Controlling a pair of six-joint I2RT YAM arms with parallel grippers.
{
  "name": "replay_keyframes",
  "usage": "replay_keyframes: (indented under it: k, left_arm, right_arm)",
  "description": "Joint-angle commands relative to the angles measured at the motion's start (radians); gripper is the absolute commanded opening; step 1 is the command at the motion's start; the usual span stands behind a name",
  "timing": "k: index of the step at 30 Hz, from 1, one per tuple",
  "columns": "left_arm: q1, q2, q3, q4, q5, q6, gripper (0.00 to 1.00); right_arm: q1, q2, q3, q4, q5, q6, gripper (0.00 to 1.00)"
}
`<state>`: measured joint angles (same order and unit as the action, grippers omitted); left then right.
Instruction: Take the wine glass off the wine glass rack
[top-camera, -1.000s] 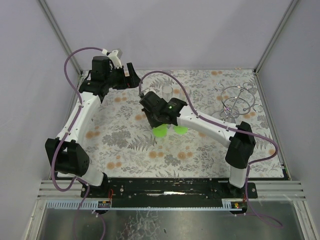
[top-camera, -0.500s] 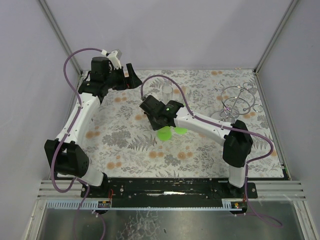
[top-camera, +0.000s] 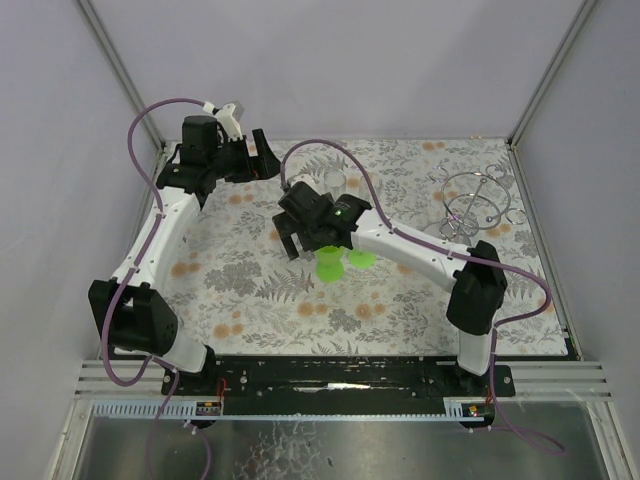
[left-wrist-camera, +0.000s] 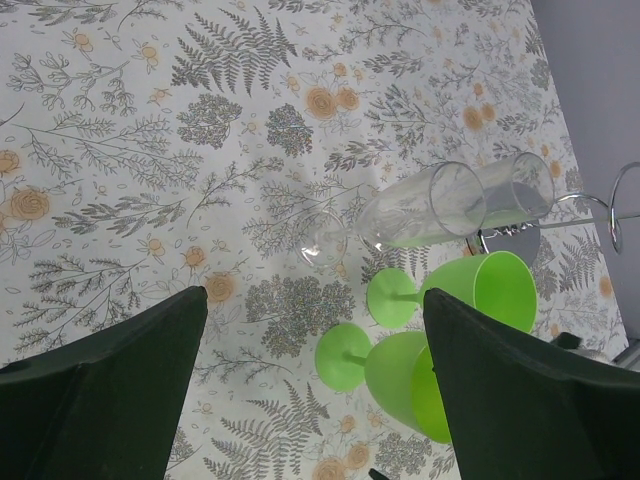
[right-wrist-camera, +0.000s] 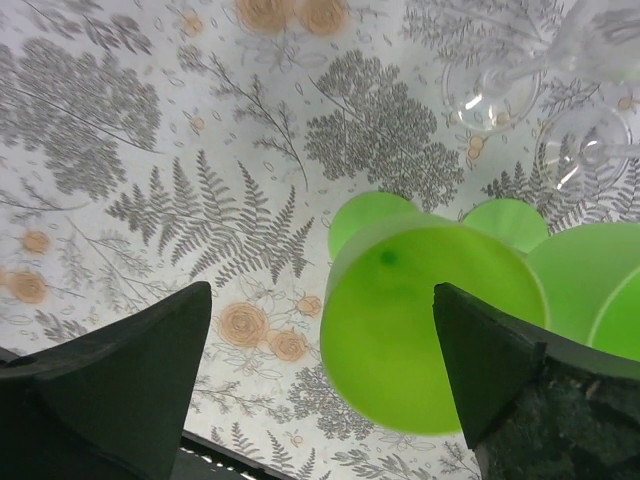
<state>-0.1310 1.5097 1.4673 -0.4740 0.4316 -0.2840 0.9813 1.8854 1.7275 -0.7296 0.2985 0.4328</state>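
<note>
A green wine glass (right-wrist-camera: 430, 330) stands upright on the floral cloth directly under my right gripper (right-wrist-camera: 320, 320), whose jaws are wide open and clear of it. In the top view this glass (top-camera: 329, 266) sits just below that gripper (top-camera: 310, 243). A second green glass (top-camera: 362, 258) stands beside it. Two clear wine glasses (left-wrist-camera: 420, 210) stand a little farther back. The silver wire wine glass rack (top-camera: 472, 203) stands at the back right, its loops bare. My left gripper (top-camera: 267, 154) hovers open at the back left, holding nothing.
The right arm's forearm (top-camera: 420, 252) stretches across the table's middle between the glasses and the rack. Purple cables loop over both arms. The enclosure's walls and metal frame posts (top-camera: 545, 75) close in the table's back and sides.
My right gripper has gone from shut on the green glass to wide open and has shifted slightly back. The glass now stands free on the cloth. The left arm has not moved.
</note>
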Motion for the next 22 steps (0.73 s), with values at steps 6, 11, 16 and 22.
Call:
replay_keyframes:
  k: [6,11,16,22]
  left_arm:
    - [0.010,-0.035,-0.047,0.071,0.015,-0.004,0.88]
    - [0.016,-0.046,-0.092,0.096,0.001,0.000,0.88]
    - [0.017,-0.061,-0.147,0.098,-0.011,0.016,0.88]
    - [0.018,-0.075,-0.195,0.103,-0.024,0.035,0.88]
  right_arm:
    - [-0.006,-0.140,0.106,0.003,0.067,0.008,0.99]
    - [-0.004,-0.152,0.094,-0.079,0.183,0.113,0.99]
    - [-0.002,-0.200,0.024,-0.129,0.297,0.211,0.99]
    - [0.000,-0.280,-0.063,-0.109,0.352,0.262,0.99]
